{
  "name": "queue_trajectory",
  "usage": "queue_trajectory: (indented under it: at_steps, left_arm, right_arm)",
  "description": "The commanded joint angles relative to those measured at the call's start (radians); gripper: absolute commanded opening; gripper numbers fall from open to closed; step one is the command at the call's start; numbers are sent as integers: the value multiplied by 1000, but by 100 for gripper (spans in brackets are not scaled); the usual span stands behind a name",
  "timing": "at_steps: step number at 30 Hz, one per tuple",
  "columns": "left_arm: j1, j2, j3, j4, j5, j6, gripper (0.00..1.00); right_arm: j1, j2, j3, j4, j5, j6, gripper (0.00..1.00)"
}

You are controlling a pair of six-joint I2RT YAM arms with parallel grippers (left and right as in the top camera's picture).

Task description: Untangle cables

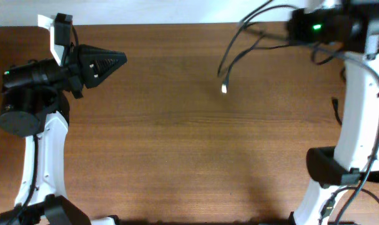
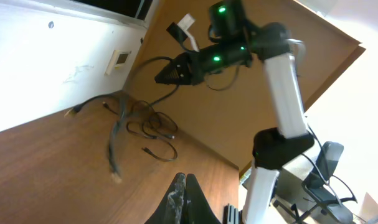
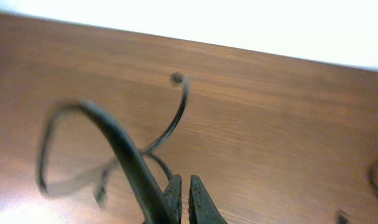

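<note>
The cables [image 1: 239,44] are thin black cords hanging from my right gripper [image 1: 291,28] at the table's far right. One silver-tipped end [image 1: 224,88] dangles lowest. In the left wrist view the cables form a looped tangle [image 2: 148,127] below the right gripper [image 2: 160,76], with one blurred end [image 2: 115,171] hanging down. In the right wrist view the fingers [image 3: 182,186] are closed, and a cord [image 3: 123,149] runs up along the left finger and curls away. My left gripper [image 1: 119,59] is shut and empty at the far left, well apart from the cables; it also shows in the left wrist view [image 2: 186,182].
A short black cord end [image 1: 334,106] shows near the right arm's white link [image 1: 354,106]. The wooden table [image 1: 189,156] ends at a white wall along the back. A small wall plate [image 2: 120,59] sits on that wall.
</note>
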Motion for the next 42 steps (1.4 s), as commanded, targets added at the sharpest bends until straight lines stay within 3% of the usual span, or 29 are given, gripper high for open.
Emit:
queue_trajectory:
  at_steps: [1,3,4,5,6,10,17,22,28,31,36,37,42]
  left_arm:
    - [-17,63,6,27,3,66,0]
    - [-102,129,-6,27,3,134,5]
    - [-194,192,-6,27,3,208,24]
    - [-291,252,-6,27,3,286,69]
    - [-380,306,-6,27,3,352,99]
    - [-579,456,-6,27,3,494,99]
    - [-695,516,-6,27,3,600,99]
    - [-770,516,-5,33,-41,753,97]
    - [-721,515,66,33,-145,688,97]
    - [-737,516,86,3,-319,507,97]
    - [-820,516,86,-552,-338,432,89]
    - [-820,516,86,-557,-332,414,80]
    - [-813,515,87,-469,-275,343,75]
  right_arm:
    - [49,-117,14,-8,34,-6,4]
    - [92,-182,14,-8,34,-6,4]
    - [121,-219,14,-9,35,-7,4]
    - [136,-248,14,-10,35,-6,4]
    - [136,-264,14,-17,34,-6,4]
    - [136,-281,14,-81,-18,1,4]
    - [136,-282,14,-98,-113,1,4]
    - [136,-282,14,-100,-118,1,4]
    - [136,-281,13,-117,-119,1,4]
    - [136,-281,13,-126,-119,1,4]
    - [136,-281,13,-132,-119,0,4]
    - [136,-281,13,-132,-119,0,4]
    - [136,-281,13,-132,-118,-7,4]
